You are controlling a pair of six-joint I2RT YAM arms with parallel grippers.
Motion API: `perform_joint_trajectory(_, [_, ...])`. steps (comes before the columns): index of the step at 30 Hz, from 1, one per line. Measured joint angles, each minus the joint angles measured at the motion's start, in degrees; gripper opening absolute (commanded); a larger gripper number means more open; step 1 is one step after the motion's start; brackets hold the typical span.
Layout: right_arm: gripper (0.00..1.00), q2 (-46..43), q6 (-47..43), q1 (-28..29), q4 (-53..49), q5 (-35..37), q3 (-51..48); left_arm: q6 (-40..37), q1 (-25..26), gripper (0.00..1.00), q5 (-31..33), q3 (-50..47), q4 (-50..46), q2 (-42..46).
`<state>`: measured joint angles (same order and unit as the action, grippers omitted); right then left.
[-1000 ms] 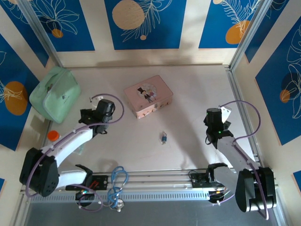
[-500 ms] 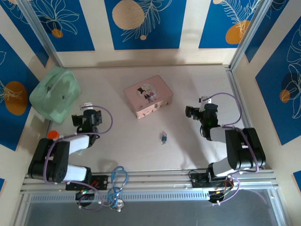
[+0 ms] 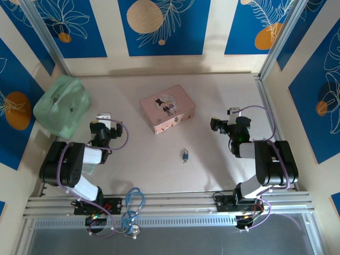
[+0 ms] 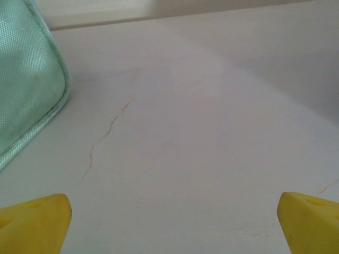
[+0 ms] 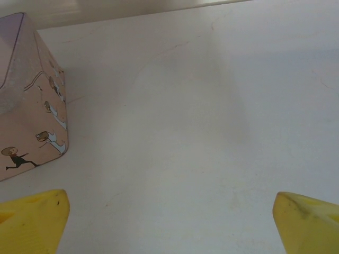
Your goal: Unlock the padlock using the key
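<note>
— Left gripper (image 4: 172, 225), nearest me: its yellow fingertips (image 4: 33, 221) are spread wide, with bare table (image 4: 201, 121) between them.

— And the other one?

— Right gripper (image 5: 169, 219) is just the same, its jaws wide apart and gripping nothing. Both arms are folded back close to their bases at the near edge. From above, the left gripper sits toward the left edge and the right gripper toward the right edge.

— Where's the padlock?

— The padlock (image 3: 185, 155) lies flat on the table, a little nearer than the middle and roughly between the two arms. It's well apart from both grippers. It's a tiny thing with a blue body and a bit of silvery metal at one end. I cannot tell from here whether a key is with it.

— What's that bundle by the rail?

— Blue cables (image 3: 133, 204), looped at the near edge beside the left arm's base.

— And farther back?

— The pink tin (image 3: 167, 108) sits beyond the padlock, turned a little askew, with a picture on its lid. Its corner shows at the left of the right wrist view. A pale green pouch (image 3: 61, 105) rests against the left edge, toward the far-left corner, just beside the left gripper's line of sight.
</note>
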<state>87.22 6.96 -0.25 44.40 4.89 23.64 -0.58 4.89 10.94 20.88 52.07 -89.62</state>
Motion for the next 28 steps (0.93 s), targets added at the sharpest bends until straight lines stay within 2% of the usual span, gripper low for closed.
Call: perform_joint_trajectory(28, [0.99,0.0,-0.2,0.0,0.1,0.0,0.0,-1.3,0.0,0.99,-3.0,0.0,1.1,0.0])
